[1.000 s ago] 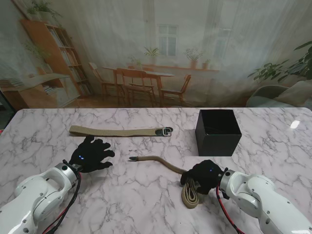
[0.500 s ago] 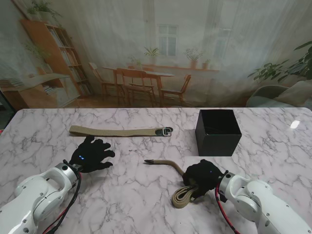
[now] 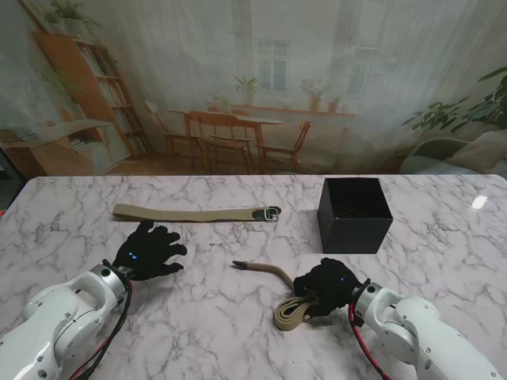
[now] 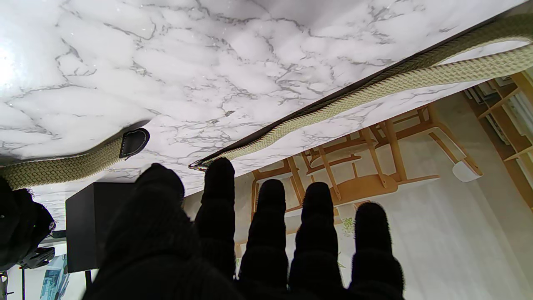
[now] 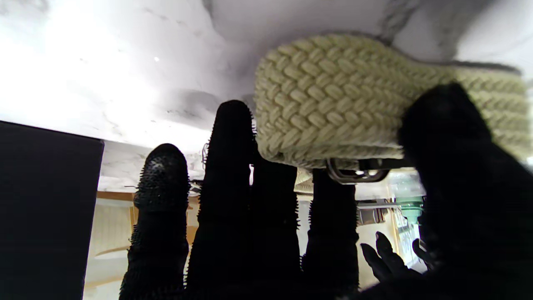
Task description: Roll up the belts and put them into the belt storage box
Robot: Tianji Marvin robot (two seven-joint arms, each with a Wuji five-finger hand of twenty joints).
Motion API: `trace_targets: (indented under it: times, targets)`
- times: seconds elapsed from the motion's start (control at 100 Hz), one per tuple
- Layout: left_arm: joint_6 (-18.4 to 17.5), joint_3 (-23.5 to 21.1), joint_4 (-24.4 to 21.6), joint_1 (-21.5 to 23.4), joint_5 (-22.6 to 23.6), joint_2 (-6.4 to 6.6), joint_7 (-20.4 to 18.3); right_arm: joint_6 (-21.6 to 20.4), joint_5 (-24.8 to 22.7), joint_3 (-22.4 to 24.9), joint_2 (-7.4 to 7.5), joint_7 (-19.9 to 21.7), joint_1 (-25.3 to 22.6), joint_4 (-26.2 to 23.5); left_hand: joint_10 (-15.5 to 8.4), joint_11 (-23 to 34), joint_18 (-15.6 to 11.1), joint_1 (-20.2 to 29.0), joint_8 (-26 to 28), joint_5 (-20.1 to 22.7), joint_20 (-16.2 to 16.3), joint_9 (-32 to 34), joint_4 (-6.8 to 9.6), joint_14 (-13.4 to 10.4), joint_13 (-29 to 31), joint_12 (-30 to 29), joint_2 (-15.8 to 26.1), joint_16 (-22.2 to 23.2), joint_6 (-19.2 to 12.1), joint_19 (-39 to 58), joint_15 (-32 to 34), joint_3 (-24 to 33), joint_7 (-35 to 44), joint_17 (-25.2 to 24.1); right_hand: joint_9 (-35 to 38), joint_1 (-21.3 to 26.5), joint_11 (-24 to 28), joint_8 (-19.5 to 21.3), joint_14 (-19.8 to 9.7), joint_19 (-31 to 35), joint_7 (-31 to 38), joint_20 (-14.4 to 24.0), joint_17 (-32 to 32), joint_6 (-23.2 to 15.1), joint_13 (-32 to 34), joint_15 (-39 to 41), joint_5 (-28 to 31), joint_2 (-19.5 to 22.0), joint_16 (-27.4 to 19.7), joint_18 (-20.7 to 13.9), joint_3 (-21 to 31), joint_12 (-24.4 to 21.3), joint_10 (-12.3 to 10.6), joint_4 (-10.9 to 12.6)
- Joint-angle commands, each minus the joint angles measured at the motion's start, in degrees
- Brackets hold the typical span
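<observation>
1. The desk (image 3: 238,332) carries everything; its far edge runs under the printed backdrop.

2. The box (image 3: 355,214) stands right of centre, toward the far edge. What I can see of its inside is dark, and no belt shows in it, so I judge nothing is stored yet.

3. The far belt (image 3: 194,213) lies flat and straight, parallel to the far edge, left of the box and well apart from it, its buckle end toward the box. It looks untouched, so all of its rolling is left.

4. The near belt (image 3: 287,310) is the one in work, nearer to me than the box. Its folded part lies just left of my right hand, and its tail curves away toward the desk's centre, ending in a dark tip. Several layers are already rolled; only a short tail is loose.

5. My right hand (image 3: 326,286) is closed on the near belt at its buckle end: the wrist view shows the braid pinched under my thumb against my fingers (image 5: 231,166), with the metal buckle between them.

6. My left hand (image 3: 147,251) rests with fingers spread, gripping nothing, near the left edge and nearer to me than the far belt.

7. Left to do, as I judge it: finish this roll, drop it in the box, then repeat with the far belt.
</observation>
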Motion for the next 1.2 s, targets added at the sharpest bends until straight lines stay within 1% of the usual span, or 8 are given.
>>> trace_targets:
  times: [0.0, 0.12, 0.3, 0.44, 0.7, 0.79, 0.92, 1.19]
  targets:
    - [-0.17, 0.2, 0.04, -0.07, -0.13, -0.1, -0.85, -0.17, -0.5, -0.37, -0.17, -0.83, 0.26, 0.89, 0.5, -0.36, 2.64, -0.08, -0.15, 1.17, 0.16, 1.31, -0.67, 0.96, 0.93, 0.45, 2.32, 0.2, 0.55, -1.94, -0.38, -0.59, -0.6, -1.08, 8.7, 5.07, 4.17, -3.88, -2.2, 2.11, -7.21, 0.12, 0.86, -3.39, 1.79, 2.79, -2.51, 6.72, 0.78, -1.51, 12.0, 2.11, -5.77, 4.81]
    - [-0.16, 0.18, 0.04, -0.04, -0.1, -0.1, -0.75, -0.24, -0.86, -0.95, -0.17, -2.71, 0.77, 1.91, 0.51, -0.38, 2.63, -0.04, -0.16, 1.13, 0.17, 1.31, -0.66, 0.96, 0.99, 0.45, 2.33, 0.2, 0.56, -1.93, -0.37, -0.57, -0.61, -1.04, 11.97, 4.57, 3.9, -0.15, -2.69, 2.67, -20.14, -0.82, 1.11, 2.14, 2.48, 2.25, -15.47, 7.15, 0.34, -1.56, 13.38, 1.21, -4.76, 6.41]
    - [-0.14, 0.14, 0.04, 0.01, -0.02, -0.1, -0.61, 0.38, -0.86, -1.73, -0.24, -4.22, 1.2, 2.89, 0.49, -0.33, 2.67, 0.04, -0.17, 1.12, 0.21, 1.44, -0.66, 0.97, 1.04, 0.47, 2.25, 0.22, 0.51, -1.9, -0.34, -0.56, -0.6, -1.02, 15.05, 4.45, 5.44, 0.43, -2.82, 2.59, -16.92, -1.14, 1.98, 10.56, 5.16, 2.03, -28.92, 8.73, -0.37, -0.52, 15.48, -0.62, -3.7, 9.72]
    - [-0.13, 0.06, 0.03, 0.07, 0.02, -0.11, -0.48, 0.91, -0.38, -2.21, -0.44, -5.3, 1.35, 3.44, 0.45, -0.33, 2.67, 0.0, -0.2, 1.01, 0.21, 1.44, -0.67, 0.97, 1.11, 0.48, 2.33, 0.23, 0.51, -1.92, -0.31, -0.59, -0.65, -1.04, 16.19, 8.31, 12.2, -0.13, 0.41, 2.73, -14.83, -1.59, 3.82, 2.73, 9.55, 5.02, -30.78, 13.07, 0.27, 3.29, 16.18, 1.44, 0.38, 12.69]
    - [-0.11, 0.01, 0.05, 0.12, 0.08, -0.11, -0.29, 5.92, 0.04, -3.0, -1.01, -8.2, 0.63, 3.41, 0.52, -0.33, 2.67, 0.21, -0.19, 0.98, 0.21, 1.41, -0.66, 1.01, 1.02, 0.48, 2.29, 0.23, 0.53, -1.92, -0.33, -0.54, -0.65, -1.04, 16.17, 13.33, 26.59, 2.2, 5.73, 4.94, -11.24, -4.54, 9.97, -1.74, 13.32, 18.9, -25.79, 17.28, 0.84, 9.87, 18.25, 4.12, 5.83, 13.22]
    - [-0.12, 0.07, 0.08, 0.07, 0.03, -0.11, -0.33, 7.66, 0.14, -3.14, -1.23, -9.13, 0.38, 3.39, 0.52, -0.34, 2.71, 0.08, -0.23, 0.89, 0.21, 1.39, -0.68, 1.03, 1.04, 0.48, 2.45, 0.24, 0.63, -1.93, -0.32, -0.59, -0.71, -1.08, 16.08, 10.98, 27.3, 2.35, 5.15, 5.31, -11.34, -5.28, 10.1, 2.16, 13.23, 19.25, -26.8, 19.25, -0.41, 9.87, 13.68, 3.91, 4.83, 12.93]
    - [-0.12, 0.46, 0.18, -0.21, -0.23, -0.1, -0.78, 6.27, -0.23, -2.59, -0.92, -7.75, 0.27, 3.11, 0.64, -0.36, 2.7, -0.12, -0.41, 0.67, 0.29, 1.33, -0.66, 1.03, 1.28, 0.49, 2.78, 0.3, 0.9, -1.75, -0.2, -0.62, -0.93, -0.83, 16.05, 10.52, 22.9, 1.31, 3.83, 4.04, -13.6, -5.33, 6.06, -3.89, 12.99, 13.04, -26.19, 18.8, -2.57, 8.29, 9.8, 1.96, 2.77, 13.06]
    - [0.22, 2.91, 1.11, -2.17, -1.75, -0.06, -3.1, 1.34, -0.22, -3.22, -0.48, -7.0, 1.6, 4.87, 1.04, -0.56, 2.57, -1.54, -1.88, -0.12, 0.5, 0.69, -0.48, 1.16, 1.47, 0.43, 3.51, 0.44, 1.92, -1.22, -0.05, -0.83, -2.17, -0.43, 15.94, 9.66, 20.69, 0.79, 1.45, 0.93, -15.36, -5.26, 1.95, -7.45, 12.42, 9.07, -24.36, 17.41, -1.86, 5.86, 9.68, 2.05, 0.55, 12.81]
